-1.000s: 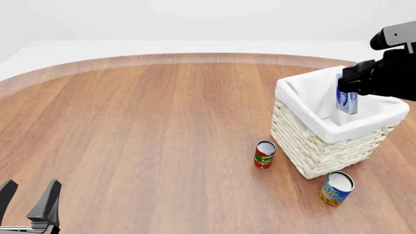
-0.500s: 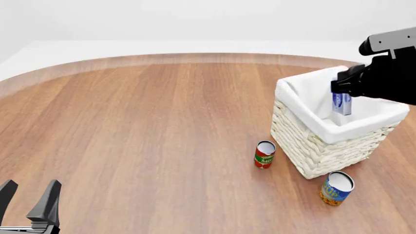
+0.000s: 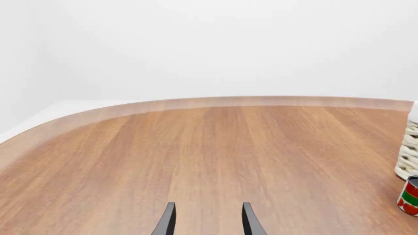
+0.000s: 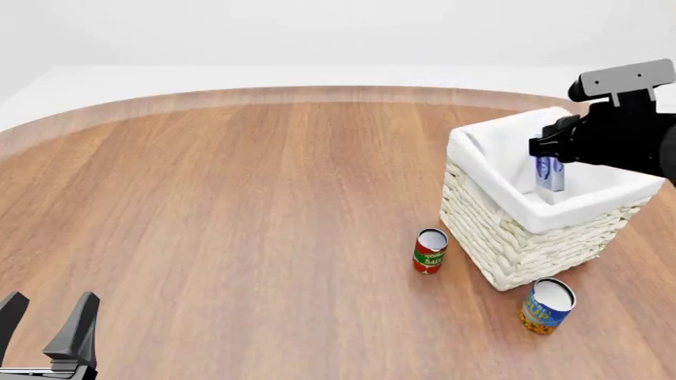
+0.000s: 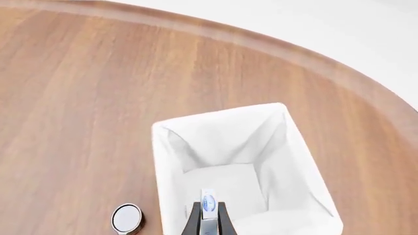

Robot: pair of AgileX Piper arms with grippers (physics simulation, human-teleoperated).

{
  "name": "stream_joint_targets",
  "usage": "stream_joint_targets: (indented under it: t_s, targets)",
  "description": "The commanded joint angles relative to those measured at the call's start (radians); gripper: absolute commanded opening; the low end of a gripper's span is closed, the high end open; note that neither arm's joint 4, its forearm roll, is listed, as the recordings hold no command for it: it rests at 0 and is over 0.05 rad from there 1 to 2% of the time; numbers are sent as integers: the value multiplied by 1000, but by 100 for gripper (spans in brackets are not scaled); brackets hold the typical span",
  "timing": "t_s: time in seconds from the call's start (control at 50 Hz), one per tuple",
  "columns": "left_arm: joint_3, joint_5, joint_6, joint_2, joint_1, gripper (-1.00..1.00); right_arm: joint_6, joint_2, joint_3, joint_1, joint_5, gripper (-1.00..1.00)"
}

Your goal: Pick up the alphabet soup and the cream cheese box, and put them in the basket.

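Note:
The cream cheese box [image 4: 549, 179] hangs upright over the basket's [image 4: 496, 207] open top, and my right gripper [image 4: 547, 165] is shut on it. In the right wrist view the box [image 5: 208, 204] sits edge-on between the fingers [image 5: 195, 223], above the basket's white liner [image 5: 171, 147]. The alphabet soup [image 4: 546, 305] stands on the table just in front of the basket. My left gripper [image 4: 47, 321] is open at the near left with nothing in it; its fingertips [image 3: 167, 220] show apart in the left wrist view.
A red-and-green can [image 4: 429, 250] stands close to the basket's near left corner, and appears as can [image 3: 409, 196] and can [image 5: 127, 218] in the wrist views. The basket's woven side [image 3: 407, 156] edges into the left wrist view. The table's curved far rim [image 4: 317, 93] runs behind.
My right gripper has lowered the cream cheese box over the basket's open top, shifting it slightly left. The left arm has not moved.

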Motion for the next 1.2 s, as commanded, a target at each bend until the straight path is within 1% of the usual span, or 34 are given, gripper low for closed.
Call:
stream_joint_targets:
  t_s: [0.02,0.04,0.16,0.5,0.72,0.94,0.96,1.2]
  targets:
    - [0,0,0,0,0,100,-13,47,-16,-33,-36,-100]
    - [0,0,0,0,0,100,-23,60,-21,-44,-42,-100]
    - [0,0,0,0,0,100,-26,94,-29,-60,-64,-100]
    - [0,0,0,0,0,100,-10,175,-12,-62,-139,-100]
    - [0,0,0,0,0,100,-17,208,-10,-63,-155,-100]
    - [0,0,0,0,0,100,-10,236,-14,-66,-166,-100]
    - [0,0,0,0,0,100,-23,249,-30,-84,-168,100]
    - [0,0,0,0,0,100,-14,230,-19,-82,-159,100]
